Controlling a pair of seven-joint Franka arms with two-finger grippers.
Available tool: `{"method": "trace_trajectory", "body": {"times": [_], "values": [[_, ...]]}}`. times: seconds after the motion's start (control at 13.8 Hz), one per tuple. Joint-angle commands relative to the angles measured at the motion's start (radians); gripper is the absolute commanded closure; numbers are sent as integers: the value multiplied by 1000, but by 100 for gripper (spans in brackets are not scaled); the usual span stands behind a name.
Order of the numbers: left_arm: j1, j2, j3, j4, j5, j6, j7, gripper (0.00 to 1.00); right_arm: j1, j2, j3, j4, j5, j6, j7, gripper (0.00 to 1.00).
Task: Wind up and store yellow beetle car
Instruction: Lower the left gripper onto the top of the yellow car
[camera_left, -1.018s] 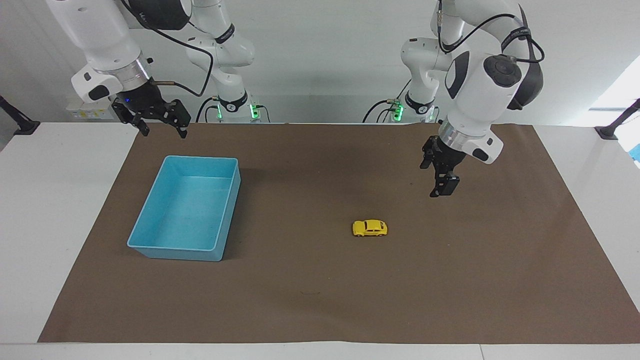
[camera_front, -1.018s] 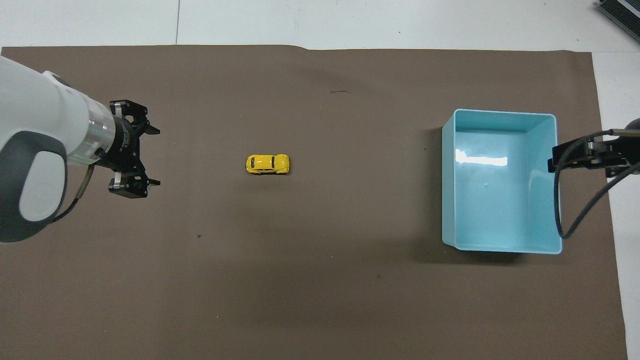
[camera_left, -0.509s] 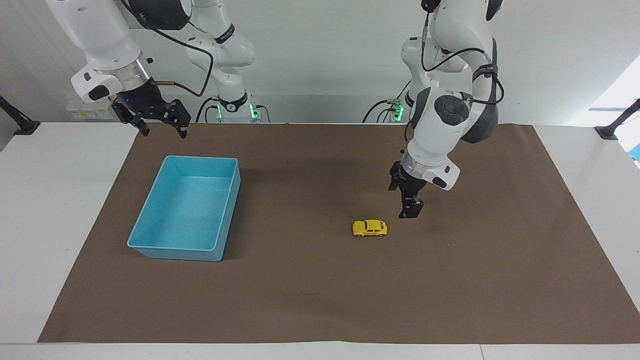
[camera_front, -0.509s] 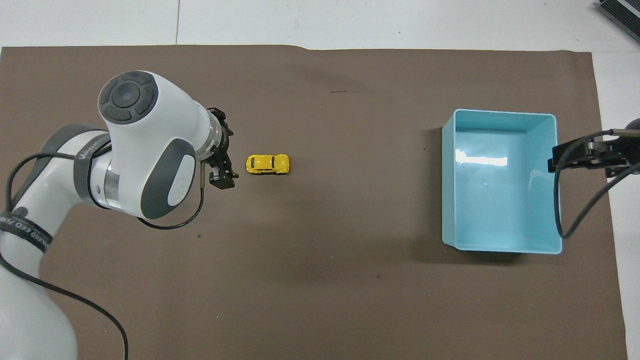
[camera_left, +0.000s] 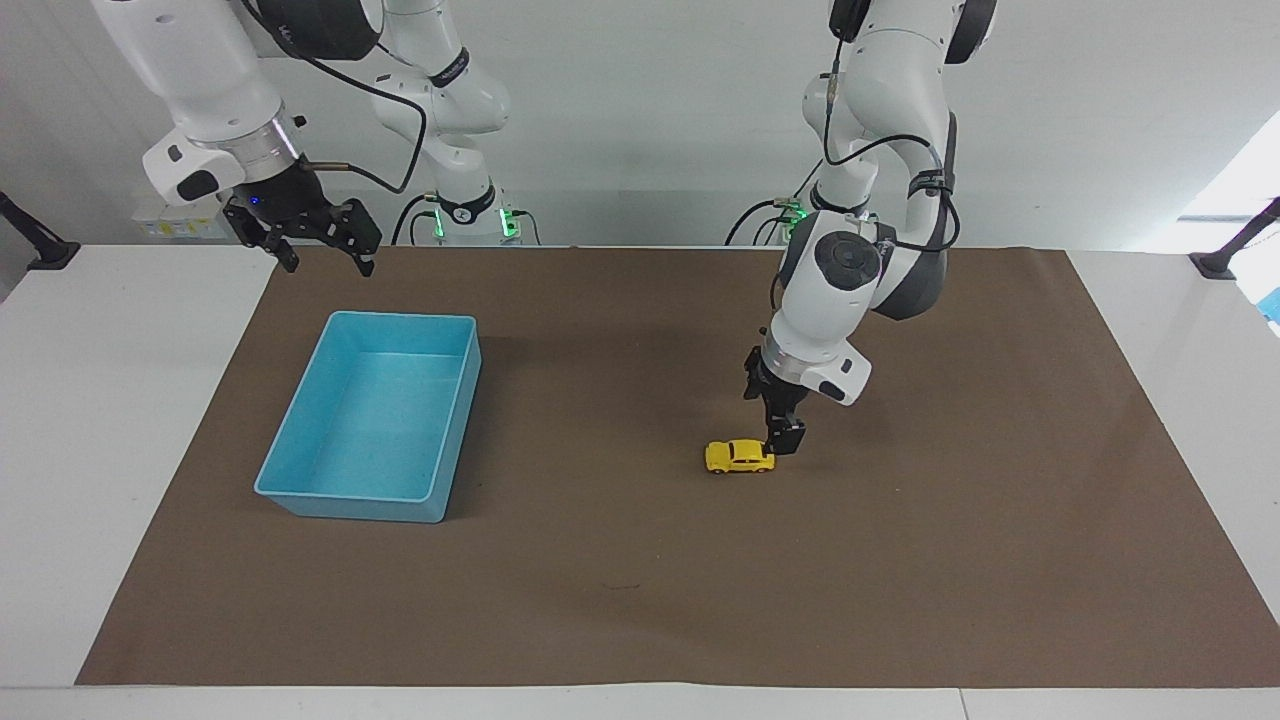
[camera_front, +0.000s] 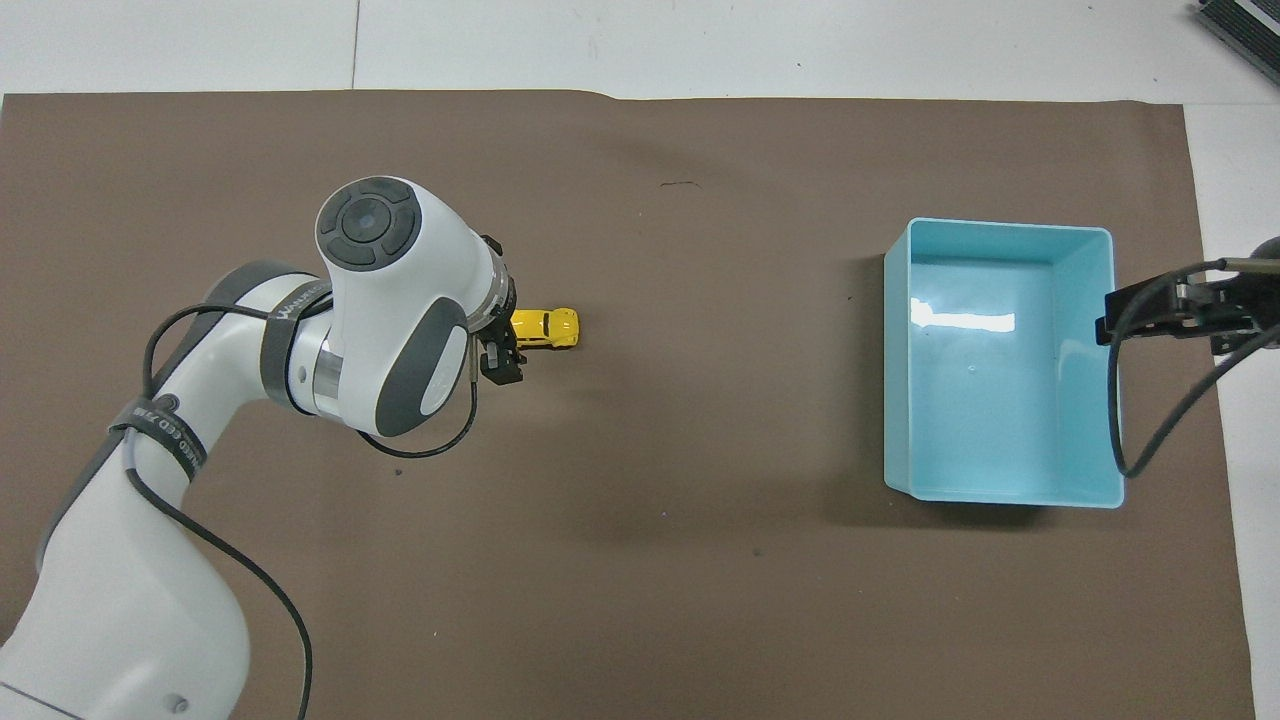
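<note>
The yellow beetle car (camera_left: 738, 456) stands on its wheels on the brown mat, in the middle of the table's depth and toward the left arm's end. My left gripper (camera_left: 783, 437) points down, open, low at the end of the car that faces the left arm's end. Whether it touches the car I cannot tell. In the overhead view the left wrist covers that end of the car (camera_front: 548, 327), and one finger of the left gripper (camera_front: 500, 352) shows beside it. My right gripper (camera_left: 325, 262) waits, open, in the air by the bin's edge toward the right arm's end.
A light blue bin (camera_left: 402, 316) with nothing in it sits on the mat toward the right arm's end; in the overhead view the right gripper (camera_front: 1150, 308) and its cable overlap the bin's rim (camera_front: 1010, 224). The brown mat (camera_left: 640, 600) covers most of the white table.
The left arm has swung in from its own end of the table and come down, bringing its open gripper to the car. The car, the bin and the right arm have not moved.
</note>
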Motion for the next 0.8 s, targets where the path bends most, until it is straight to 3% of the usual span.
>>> {"method": "trace_trajectory", "body": {"times": [0.0, 0.51, 0.58, 0.73], "values": [[-56, 79, 20, 4, 14, 60, -12, 0, -11, -10, 9, -17, 13, 13, 16, 0], [-48, 91, 20, 2, 31, 87, 3, 0, -11, -10, 9, -17, 13, 13, 16, 0], [-48, 91, 20, 2, 51, 84, 3, 17, -11, -10, 9, -17, 14, 13, 16, 0], [-47, 91, 19, 2, 54, 80, 26, 60, -11, -10, 9, -17, 14, 13, 17, 0]]}}
